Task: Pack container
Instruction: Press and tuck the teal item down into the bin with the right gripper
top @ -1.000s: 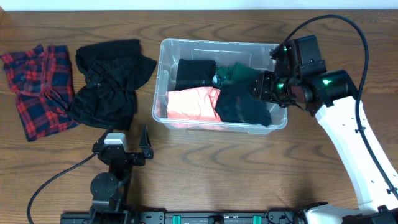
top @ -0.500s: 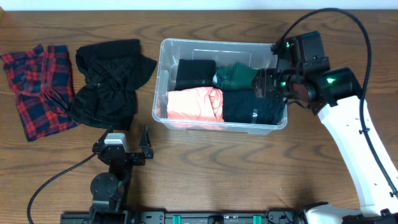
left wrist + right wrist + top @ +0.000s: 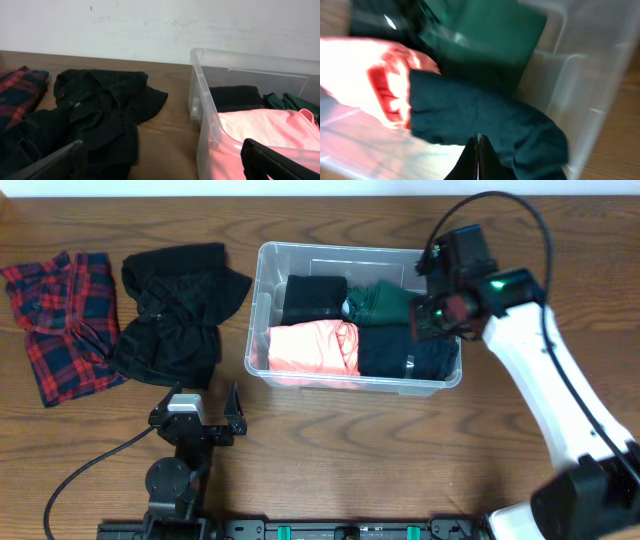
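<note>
The container (image 3: 258,310) is a clear plastic bin in the middle of the table. Inside lie folded clothes: a black piece (image 3: 314,296), a green piece (image 3: 380,300), a pink piece (image 3: 310,348) and a dark navy piece (image 3: 405,352). My right gripper (image 3: 420,320) hovers over the bin's right end. It is shut with nothing between its fingers, just above the dark navy piece (image 3: 485,115). My left gripper (image 3: 205,395) rests near the table's front edge, open and empty. It faces the back of the table.
A crumpled black garment (image 3: 175,315) lies left of the bin and reaches close to my left gripper. A red plaid garment (image 3: 62,320) lies at the far left. A strip of bare wood (image 3: 172,135) separates the black garment from the bin.
The dark navy piece left my right gripper and now lies flat in the bin's front right. The right gripper has shut and shifted slightly left. The left arm is unmoved.
</note>
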Controlling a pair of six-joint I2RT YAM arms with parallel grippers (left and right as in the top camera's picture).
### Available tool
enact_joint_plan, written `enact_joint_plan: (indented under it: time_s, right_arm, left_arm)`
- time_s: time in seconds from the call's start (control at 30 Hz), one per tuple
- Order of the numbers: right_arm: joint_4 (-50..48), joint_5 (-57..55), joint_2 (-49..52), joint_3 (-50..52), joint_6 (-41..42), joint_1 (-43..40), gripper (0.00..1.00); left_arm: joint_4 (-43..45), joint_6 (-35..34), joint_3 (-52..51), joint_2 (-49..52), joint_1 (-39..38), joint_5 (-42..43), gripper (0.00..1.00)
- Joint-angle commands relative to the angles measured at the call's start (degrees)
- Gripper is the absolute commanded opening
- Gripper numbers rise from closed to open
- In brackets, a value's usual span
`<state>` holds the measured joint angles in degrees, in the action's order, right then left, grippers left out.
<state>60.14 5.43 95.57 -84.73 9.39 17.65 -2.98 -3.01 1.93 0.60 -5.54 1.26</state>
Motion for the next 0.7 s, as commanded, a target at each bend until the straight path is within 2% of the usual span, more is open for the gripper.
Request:
enact_joint_plan:
  time_s: [0.0,0.4,0.67]
  right_arm:
    - [1.4,-3.9,4.7,-0.9,-2.6,2.5,0.01]
    - [1.3,-15.1,18.2,-0.9,-2.6,6.6,0.01]
    - [-0.6,-15.8,21.8,-0.8,-4.7,6.6,0.01]
  left_arm:
    - [-1.1,-0.1,-1.7,-0.3,-0.3,-0.9,0.98]
    - [-1.1,-0.1,-1.7,-0.3,-0.3,-0.9,0.98]
    - [-1.1,-0.1,-1.7,-0.3,-0.3,-0.9,0.98]
